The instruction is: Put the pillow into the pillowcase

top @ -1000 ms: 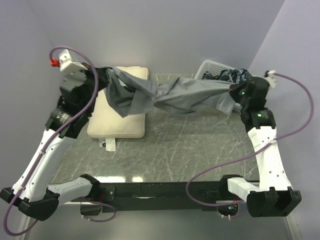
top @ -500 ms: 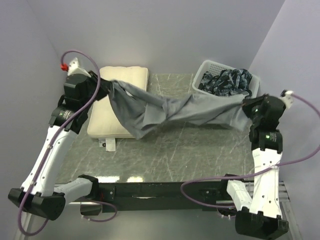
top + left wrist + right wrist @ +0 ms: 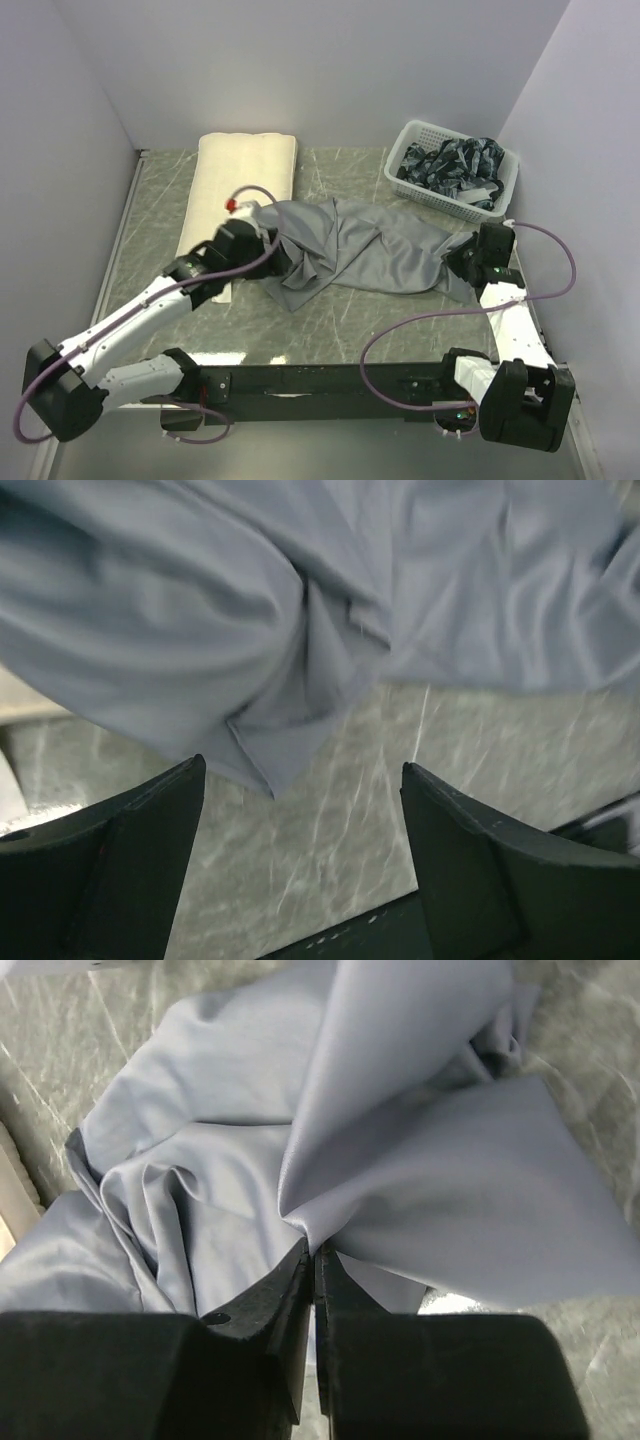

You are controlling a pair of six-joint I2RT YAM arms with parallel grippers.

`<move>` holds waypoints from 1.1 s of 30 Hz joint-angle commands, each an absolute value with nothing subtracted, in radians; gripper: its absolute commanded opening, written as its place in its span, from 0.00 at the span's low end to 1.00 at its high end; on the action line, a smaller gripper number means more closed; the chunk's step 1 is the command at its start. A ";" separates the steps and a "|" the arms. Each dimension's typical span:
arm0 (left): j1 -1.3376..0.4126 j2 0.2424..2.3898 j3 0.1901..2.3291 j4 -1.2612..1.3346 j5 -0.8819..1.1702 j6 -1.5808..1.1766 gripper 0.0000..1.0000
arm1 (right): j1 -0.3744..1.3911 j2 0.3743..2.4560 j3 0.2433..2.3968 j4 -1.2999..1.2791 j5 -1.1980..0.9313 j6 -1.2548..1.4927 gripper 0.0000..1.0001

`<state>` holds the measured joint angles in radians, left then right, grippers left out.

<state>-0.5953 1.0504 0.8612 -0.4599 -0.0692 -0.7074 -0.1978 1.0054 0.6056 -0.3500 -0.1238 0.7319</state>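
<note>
The cream pillow (image 3: 245, 160) lies at the table's back left, its near end covered by cloth and my left arm. The grey pillowcase (image 3: 370, 245) is crumpled flat across the middle of the table, right of the pillow. My left gripper (image 3: 272, 252) hovers over its left end. In the left wrist view the left gripper (image 3: 302, 766) stands wide open, with only a corner of the pillowcase (image 3: 300, 600) and bare table between its fingers. The right gripper (image 3: 455, 262) sits low at the cloth's right end. In the right wrist view this gripper (image 3: 313, 1247) pinches a fold of pillowcase (image 3: 400, 1160).
A white basket (image 3: 420, 135) holding dark patterned cloth (image 3: 450, 160) stands at the back right, just behind my right arm. The marble table (image 3: 350, 310) shows bare in front of the pillowcase. Walls close in on the left, the back and the right.
Both arms have come down and toward the near side. The pillowcase, earlier stretched in the air between them, now lies on the table. My left gripper has opened and let go of it.
</note>
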 commanded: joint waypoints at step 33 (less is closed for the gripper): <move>-0.841 1.841 1.229 -0.197 -0.337 -0.856 0.58 | -0.150 1.034 0.623 -0.241 -0.126 0.630 0.13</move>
<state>-0.8352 1.8210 1.1881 -0.2646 -0.2852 -0.7906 -0.1566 1.0309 0.6056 -0.2798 -0.1196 0.6525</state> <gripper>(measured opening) 0.599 0.125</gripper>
